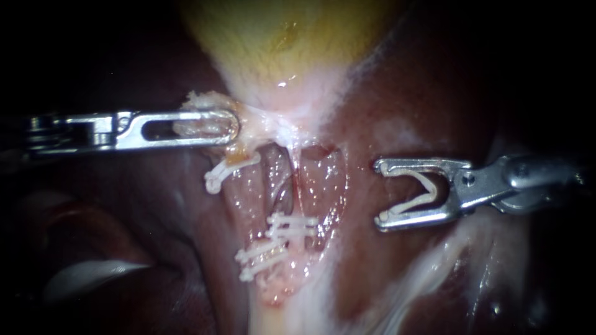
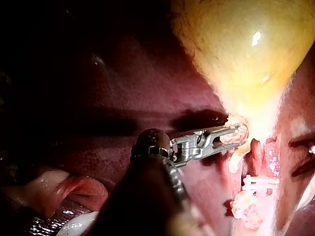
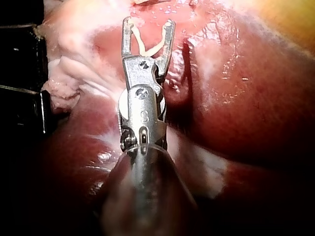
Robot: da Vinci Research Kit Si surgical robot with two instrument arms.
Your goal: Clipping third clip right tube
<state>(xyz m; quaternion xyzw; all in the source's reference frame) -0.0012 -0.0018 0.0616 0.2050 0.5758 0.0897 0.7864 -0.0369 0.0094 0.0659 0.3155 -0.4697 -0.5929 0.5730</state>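
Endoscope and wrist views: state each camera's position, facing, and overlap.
Endoscope: close over pale tissue, facing white clips on pink tubes; steel left instrument and right instrument enter.
Left wrist: on left arm, along its instrument toward yellow gallbladder.
Right wrist: on right arm, along its instrument carrying open clip.
Shared: first two show those clips.

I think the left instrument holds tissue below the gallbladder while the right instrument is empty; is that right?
Not quite: the right instrument is not empty but carries an open clip, as the endoscope view shows. The left instrument does hold tissue below the gallbladder.
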